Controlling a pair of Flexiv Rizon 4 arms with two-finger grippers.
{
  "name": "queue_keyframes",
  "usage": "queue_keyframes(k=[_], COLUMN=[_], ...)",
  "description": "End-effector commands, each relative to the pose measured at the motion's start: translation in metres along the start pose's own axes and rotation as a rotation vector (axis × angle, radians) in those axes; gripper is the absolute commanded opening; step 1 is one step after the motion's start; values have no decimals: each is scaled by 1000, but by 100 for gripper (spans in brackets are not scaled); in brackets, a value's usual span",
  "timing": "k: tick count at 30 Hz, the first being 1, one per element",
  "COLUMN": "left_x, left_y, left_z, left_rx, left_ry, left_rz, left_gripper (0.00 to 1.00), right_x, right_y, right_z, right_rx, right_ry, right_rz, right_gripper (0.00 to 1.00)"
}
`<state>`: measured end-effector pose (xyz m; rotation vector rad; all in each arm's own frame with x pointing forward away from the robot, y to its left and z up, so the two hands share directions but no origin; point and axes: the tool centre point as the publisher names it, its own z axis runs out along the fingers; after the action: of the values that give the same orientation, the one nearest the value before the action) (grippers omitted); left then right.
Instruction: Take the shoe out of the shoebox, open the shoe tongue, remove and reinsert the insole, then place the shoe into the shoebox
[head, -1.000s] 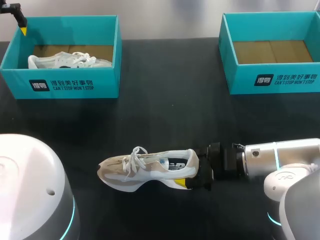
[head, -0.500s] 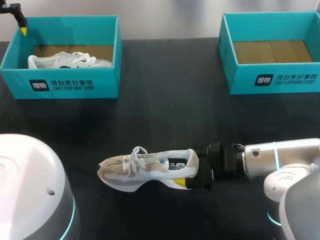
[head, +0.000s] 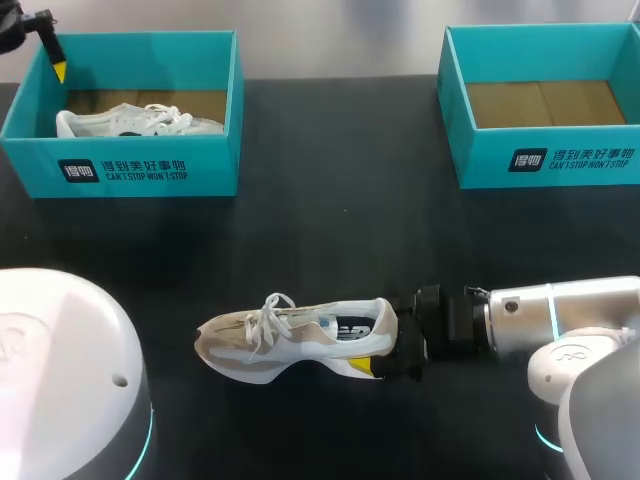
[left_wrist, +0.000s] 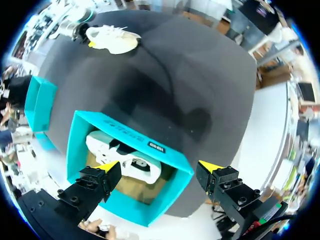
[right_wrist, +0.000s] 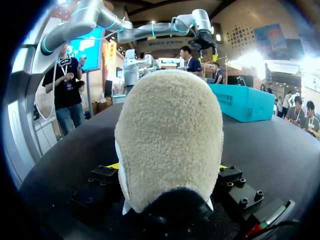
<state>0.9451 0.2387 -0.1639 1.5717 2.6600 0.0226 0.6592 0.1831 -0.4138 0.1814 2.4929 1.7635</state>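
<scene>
**Right claw (right_wrist: 169, 166) clamps shoe (head: 290, 340) by heel**

The shoe lies on the table (head: 330, 240) at 6 o'clock, toe toward 9, heel gripped by the right claw. The left claw (left_wrist: 159, 166) hangs wide open over the 10 o'clock box (head: 140, 170), which holds a second shoe (head: 130, 122).

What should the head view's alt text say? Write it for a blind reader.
The right end effector grips the heel of a white and beige shoe lying on the black table. Behind, the left shoebox holds a second shoe below the left end effector; the right shoebox is empty.
</scene>
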Motion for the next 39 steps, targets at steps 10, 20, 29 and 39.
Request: queue_keyframes(k=[10,20,29,39], left_x=[1,-4,-20,-20], left_y=[-10,-66,-134,-134], left_z=[-3,3,25,25], left_rx=[-1,-60,-52,-52], left_ry=[0,35,130,130], left_rz=[-117,-486,-834,-834], left_gripper=[100,100,100,100], right_x=[0,0,0,0], right_y=[0,0,0,0], right_z=[2,2,2,2], right_rx=[6,6,6,6], right_ry=[1,1,1,1], right_rz=[1,1,1,1], right_gripper=[0,0,0,0])
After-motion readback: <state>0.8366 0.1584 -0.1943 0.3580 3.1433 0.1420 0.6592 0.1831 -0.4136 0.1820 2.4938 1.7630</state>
